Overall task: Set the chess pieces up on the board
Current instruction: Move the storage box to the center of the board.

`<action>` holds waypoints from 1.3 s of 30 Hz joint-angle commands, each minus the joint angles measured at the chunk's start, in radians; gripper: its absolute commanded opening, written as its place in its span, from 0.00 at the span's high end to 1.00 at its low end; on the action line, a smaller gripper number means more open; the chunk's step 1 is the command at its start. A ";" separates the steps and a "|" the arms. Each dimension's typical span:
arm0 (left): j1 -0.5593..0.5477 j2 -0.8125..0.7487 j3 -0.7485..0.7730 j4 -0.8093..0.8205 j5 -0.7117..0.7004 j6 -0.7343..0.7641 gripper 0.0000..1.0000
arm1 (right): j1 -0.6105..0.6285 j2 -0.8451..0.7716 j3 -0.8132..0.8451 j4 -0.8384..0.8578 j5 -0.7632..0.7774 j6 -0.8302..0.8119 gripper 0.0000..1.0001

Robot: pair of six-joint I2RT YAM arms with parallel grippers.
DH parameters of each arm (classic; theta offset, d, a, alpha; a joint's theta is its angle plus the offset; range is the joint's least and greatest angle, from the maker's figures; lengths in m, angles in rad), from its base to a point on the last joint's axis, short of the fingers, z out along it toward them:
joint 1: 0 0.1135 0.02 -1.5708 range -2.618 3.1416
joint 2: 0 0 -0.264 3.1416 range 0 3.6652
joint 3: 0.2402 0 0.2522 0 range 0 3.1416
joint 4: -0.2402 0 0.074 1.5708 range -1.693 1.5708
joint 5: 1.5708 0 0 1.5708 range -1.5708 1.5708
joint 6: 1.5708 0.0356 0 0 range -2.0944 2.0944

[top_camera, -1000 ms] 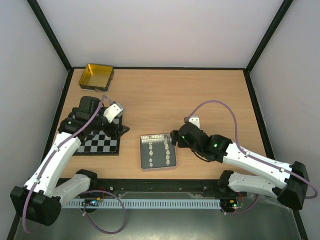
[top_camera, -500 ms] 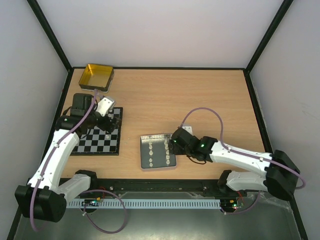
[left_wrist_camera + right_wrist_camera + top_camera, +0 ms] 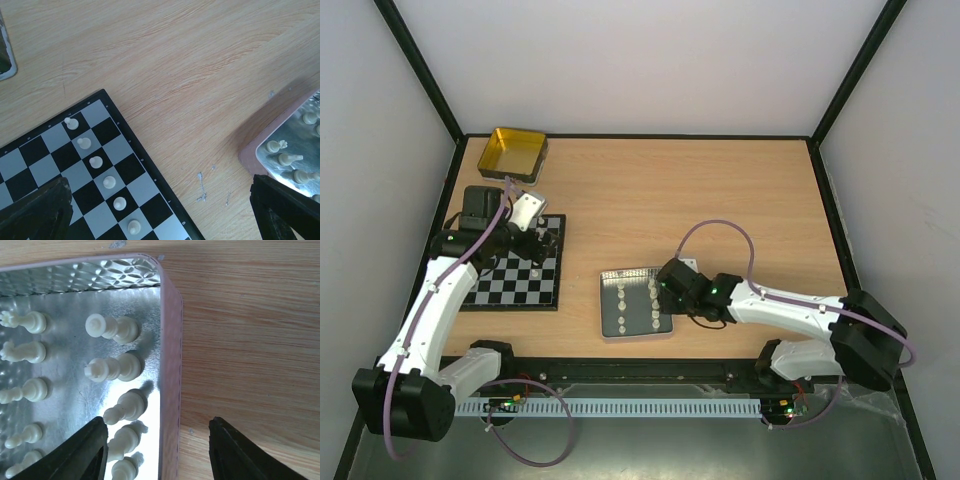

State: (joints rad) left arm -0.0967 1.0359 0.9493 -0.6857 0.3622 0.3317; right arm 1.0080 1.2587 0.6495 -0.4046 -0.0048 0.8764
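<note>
Nothing readable here, sadly.
Just tiny pale marks along the dark border of the board (image 3: 149, 170) in the left wrist view, way too small to make out. Same story from the top camera: far too small and blurry for any characters. No legible lettering, numbers or logos on the metal tray (image 3: 170, 340) or the yellow tin (image 3: 513, 153) either.

You see six cream chess pieces (image 3: 96, 162) standing in a row along the board (image 3: 518, 287) edge, others apparently upright in the tray (image 3: 170, 340).
</note>
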 commanded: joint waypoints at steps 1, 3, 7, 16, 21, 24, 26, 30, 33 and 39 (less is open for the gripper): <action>0.005 0.006 0.012 0.009 0.020 -0.006 0.04 | 0.005 0.025 -0.001 0.001 0.018 0.006 0.48; 0.005 0.004 0.015 0.009 0.023 -0.006 0.03 | 0.004 0.035 0.003 -0.009 0.027 0.005 0.50; 0.005 0.005 0.017 0.006 0.031 -0.006 0.03 | 0.005 0.061 0.021 -0.052 0.058 0.001 0.54; 0.005 -0.006 0.013 0.011 0.035 -0.008 0.03 | -0.032 0.102 0.039 -0.116 0.153 0.005 0.63; 0.005 -0.004 0.019 0.010 0.039 -0.007 0.03 | -0.097 0.074 0.017 -0.141 0.168 0.000 0.63; 0.005 -0.005 0.017 0.016 0.040 -0.006 0.03 | -0.147 0.057 0.014 -0.178 0.206 -0.004 0.63; 0.005 -0.005 0.018 0.018 0.044 -0.007 0.03 | -0.194 0.039 0.003 -0.184 0.206 -0.017 0.63; 0.005 -0.002 0.022 0.016 0.052 -0.006 0.03 | -0.278 0.034 -0.006 -0.174 0.178 -0.022 0.63; 0.005 -0.005 0.024 0.014 0.060 -0.006 0.03 | -0.335 0.042 -0.012 -0.161 0.166 -0.018 0.63; 0.005 -0.011 0.018 0.014 0.069 -0.005 0.03 | -0.458 0.049 -0.036 -0.140 0.150 -0.029 0.63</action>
State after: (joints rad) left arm -0.0967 1.0355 0.9493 -0.6785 0.4076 0.3313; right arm 0.6140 1.3075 0.6376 -0.5346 0.1333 0.8593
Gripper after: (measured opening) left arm 0.972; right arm 0.370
